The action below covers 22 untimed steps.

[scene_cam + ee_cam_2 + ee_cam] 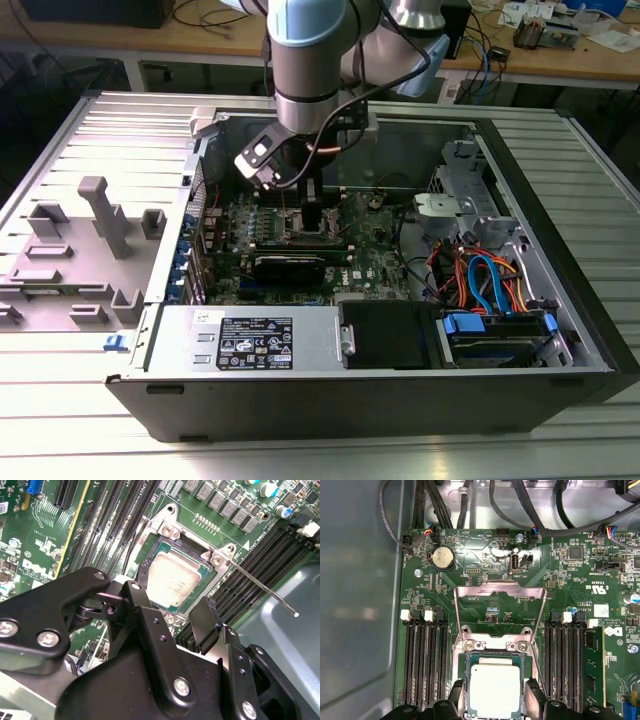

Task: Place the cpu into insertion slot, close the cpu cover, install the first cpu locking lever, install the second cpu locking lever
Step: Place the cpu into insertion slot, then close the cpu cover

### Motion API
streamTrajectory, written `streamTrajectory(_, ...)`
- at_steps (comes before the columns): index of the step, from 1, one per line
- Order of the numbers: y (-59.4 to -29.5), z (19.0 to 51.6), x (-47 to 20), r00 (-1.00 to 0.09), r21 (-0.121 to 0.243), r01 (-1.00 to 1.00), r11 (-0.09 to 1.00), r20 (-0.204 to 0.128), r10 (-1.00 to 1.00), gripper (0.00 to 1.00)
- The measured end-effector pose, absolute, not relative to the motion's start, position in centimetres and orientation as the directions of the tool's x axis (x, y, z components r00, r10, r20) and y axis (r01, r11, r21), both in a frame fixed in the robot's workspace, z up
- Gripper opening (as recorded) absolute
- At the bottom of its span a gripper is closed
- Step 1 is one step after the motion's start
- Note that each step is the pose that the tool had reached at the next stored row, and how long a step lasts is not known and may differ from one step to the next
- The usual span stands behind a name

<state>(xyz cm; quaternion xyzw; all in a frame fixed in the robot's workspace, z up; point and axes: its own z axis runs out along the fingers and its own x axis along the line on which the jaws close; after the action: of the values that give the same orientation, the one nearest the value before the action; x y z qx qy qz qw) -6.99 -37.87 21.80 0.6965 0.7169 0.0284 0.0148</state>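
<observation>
The cpu (495, 690), a pale silvery square chip, lies flat inside the insertion slot (461, 652), whose silver rim sits between the black memory slots on the green motherboard. My gripper (495, 692) is low over the socket. Its black fingertips (458, 691) stand part open beside two opposite edges of the chip with a gap showing. The second wrist view shows the same gap between the cpu (172, 580) and my gripper (169, 600). The cpu cover (500, 591) stands flipped open beyond the socket. A thin locking lever (260, 587) sticks out unlatched. From outside, my gripper (310, 222) reaches down into the case.
The open computer case (560, 250) has walls all round, with coloured cables (485, 280) and a drive bay (495, 335) on the exterior view's right. A long black card (290, 265) lies just in front of the socket. Grey fixtures (105, 215) stand on the table at the left.
</observation>
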Motion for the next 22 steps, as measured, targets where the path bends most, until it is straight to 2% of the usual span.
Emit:
streamTrajectory(3,-37.87,21.90,-6.92,-0.029,0.060,0.998,0.028,0.019,0.999,0.58)
streamTrajectory(11,-37.87,22.13,-6.90,-0.029,0.059,0.998,0.028,0.018,0.999,0.11)
streamTrajectory(22,-37.87,22.15,-6.87,-0.029,0.059,0.998,0.028,0.018,0.999,0.11)
